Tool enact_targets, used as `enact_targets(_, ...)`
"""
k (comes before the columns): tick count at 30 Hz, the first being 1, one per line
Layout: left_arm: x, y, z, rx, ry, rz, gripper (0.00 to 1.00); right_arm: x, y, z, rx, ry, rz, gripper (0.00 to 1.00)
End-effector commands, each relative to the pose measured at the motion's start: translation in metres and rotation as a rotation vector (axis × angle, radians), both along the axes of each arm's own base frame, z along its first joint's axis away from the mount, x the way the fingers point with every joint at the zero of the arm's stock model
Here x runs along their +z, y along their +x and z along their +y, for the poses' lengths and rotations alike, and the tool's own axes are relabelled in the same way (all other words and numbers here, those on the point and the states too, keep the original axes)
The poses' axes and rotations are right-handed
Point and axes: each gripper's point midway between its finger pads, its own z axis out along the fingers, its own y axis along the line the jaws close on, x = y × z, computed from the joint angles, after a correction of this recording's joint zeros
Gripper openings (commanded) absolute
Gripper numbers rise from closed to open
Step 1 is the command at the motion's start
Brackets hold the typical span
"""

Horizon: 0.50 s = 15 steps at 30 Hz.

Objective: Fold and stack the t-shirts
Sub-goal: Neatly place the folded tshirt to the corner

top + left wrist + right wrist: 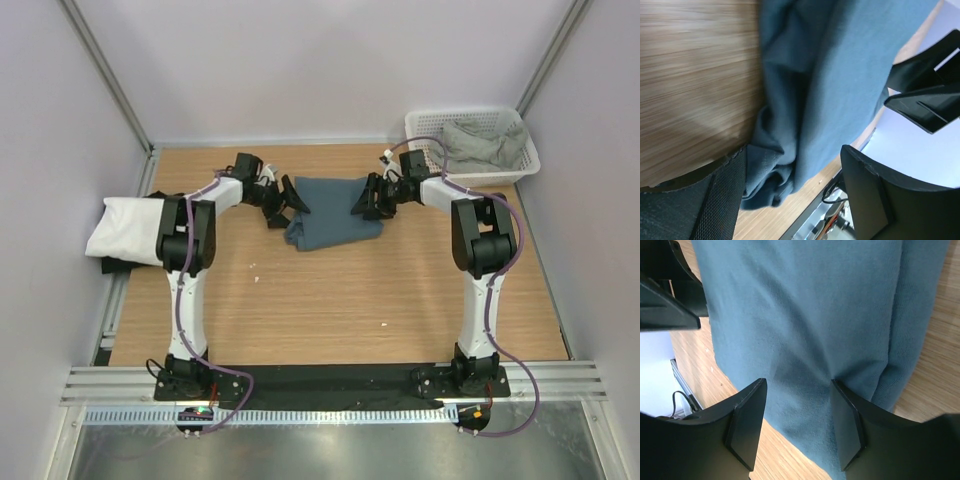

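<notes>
Slate-blue t-shirt point(328, 218) lies bunched in rough fold, far centre of wooden table point(330, 300). Left gripper point(285, 205) at shirt's left edge, jaws wide, nothing gripped. Right gripper point(368, 200) over shirt's right edge, jaws apart, tips pressing cloth. White t-shirt point(125, 228) folded atop black t-shirt point(112, 265), left table edge. Grey-green t-shirt point(482, 145) crumpled in white mesh basket point(525, 165), far right.

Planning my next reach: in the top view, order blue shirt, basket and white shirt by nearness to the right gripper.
1. Blue shirt, beneath the right gripper, mid-table.
2. Basket, back right corner.
3. White shirt, far left edge.
</notes>
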Motion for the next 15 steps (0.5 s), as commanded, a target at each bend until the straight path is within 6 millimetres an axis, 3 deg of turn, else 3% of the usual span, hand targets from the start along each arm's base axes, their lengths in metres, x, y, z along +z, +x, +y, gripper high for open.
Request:
enact_targets(1, -0.035, -0.005, -0.013, -0.022, 0.052, 0.031, 0.75, -0.003, 0.001, -0.001, 0.001, -0.01, -0.013, 0.59)
enact_targets(8, -0.041, 0.0, -0.045, -0.06, 0.021, 0.016, 0.74, -0.009, -0.003, -0.003, 0.0, -0.017, 0.003, 0.6)
enact_targets(11, -0.049, 0.001, -0.057, -0.074, 0.006, 0.012, 0.69, -0.01, -0.003, -0.004, -0.004, -0.018, 0.004, 0.6)
enact_targets(14, -0.048, 0.005, -0.065, -0.085, -0.012, -0.008, 0.48, -0.011, -0.003, -0.003, -0.003, -0.022, 0.007, 0.6)
enact_targets(15, -0.048, 0.006, -0.064, -0.082, -0.013, -0.011, 0.29, -0.009, -0.003, -0.002, -0.002, -0.02, 0.002, 0.6)
